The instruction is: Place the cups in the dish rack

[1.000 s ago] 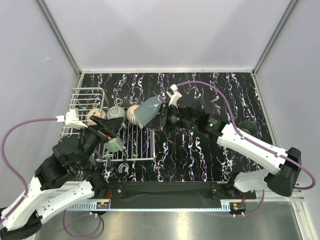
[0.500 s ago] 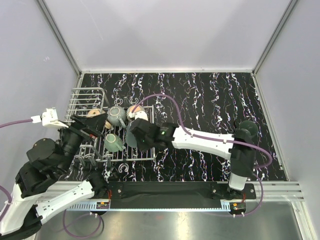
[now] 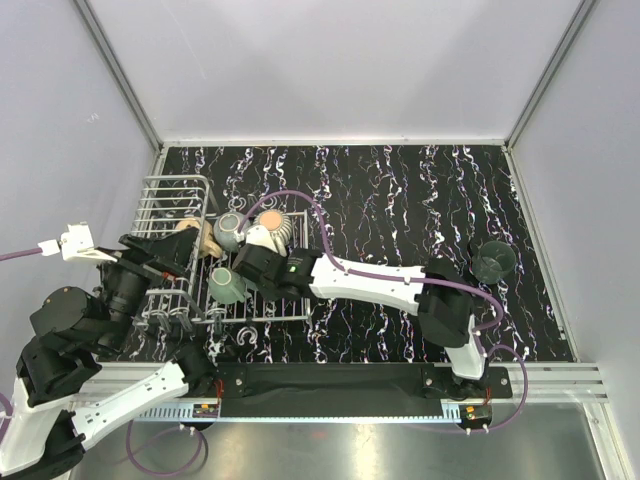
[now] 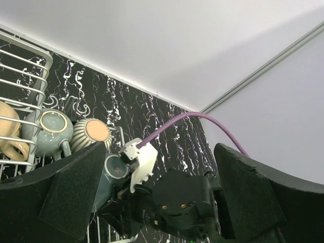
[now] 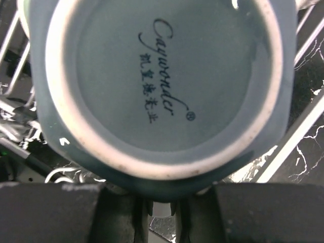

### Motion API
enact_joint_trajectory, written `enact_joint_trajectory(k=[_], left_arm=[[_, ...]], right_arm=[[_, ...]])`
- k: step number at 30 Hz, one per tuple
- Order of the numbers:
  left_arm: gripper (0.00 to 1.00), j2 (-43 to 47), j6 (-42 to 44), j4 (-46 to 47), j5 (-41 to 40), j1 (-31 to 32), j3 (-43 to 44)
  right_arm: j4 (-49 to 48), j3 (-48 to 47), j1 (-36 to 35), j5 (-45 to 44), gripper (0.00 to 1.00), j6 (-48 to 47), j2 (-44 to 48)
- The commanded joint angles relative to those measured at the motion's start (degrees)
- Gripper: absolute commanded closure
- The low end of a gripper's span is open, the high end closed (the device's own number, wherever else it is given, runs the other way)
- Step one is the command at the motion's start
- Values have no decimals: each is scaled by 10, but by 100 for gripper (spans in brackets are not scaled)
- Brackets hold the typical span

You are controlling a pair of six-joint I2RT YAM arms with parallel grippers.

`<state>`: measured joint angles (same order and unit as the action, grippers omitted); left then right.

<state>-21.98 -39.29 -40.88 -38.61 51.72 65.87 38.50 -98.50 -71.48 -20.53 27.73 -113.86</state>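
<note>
One grey-teal cup in right hand; mint cup, ribbed cup beside.

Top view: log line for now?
right gripper: shut on teal cup, over rack | left gripper: open, empty | rack: four cups | table: dark cup waiting

Just above the black-fingered right gripper, the grey-teal mug shows a pale-ringed base printed with dark script. Beyond the black left gripper are a white wire dish rack, a peach-tan mug, a ribbed grey-beige mug with a peach base, a purple cable and a black tabletop veined white.
</note>
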Motion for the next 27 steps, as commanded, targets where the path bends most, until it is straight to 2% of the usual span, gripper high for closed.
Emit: enact_joint_trajectory(k=[1,8,18,27], left_arm=[[6,-5,-11,-5,-19,2,-2],[6,4,-15,10,-20,3,-14],[6,18,-36,-15,-39,2,-17],[6,13,-53,-15,-36,2,-22]], right_arm=[[-25,-57,-8,-49,100,-11,-11],[-33,-77,-12,-40,100,-7,-44],[-43,-112,-23,-23,100,-21,-87],[-83,-101,-23,-14,100,-53,-102]])
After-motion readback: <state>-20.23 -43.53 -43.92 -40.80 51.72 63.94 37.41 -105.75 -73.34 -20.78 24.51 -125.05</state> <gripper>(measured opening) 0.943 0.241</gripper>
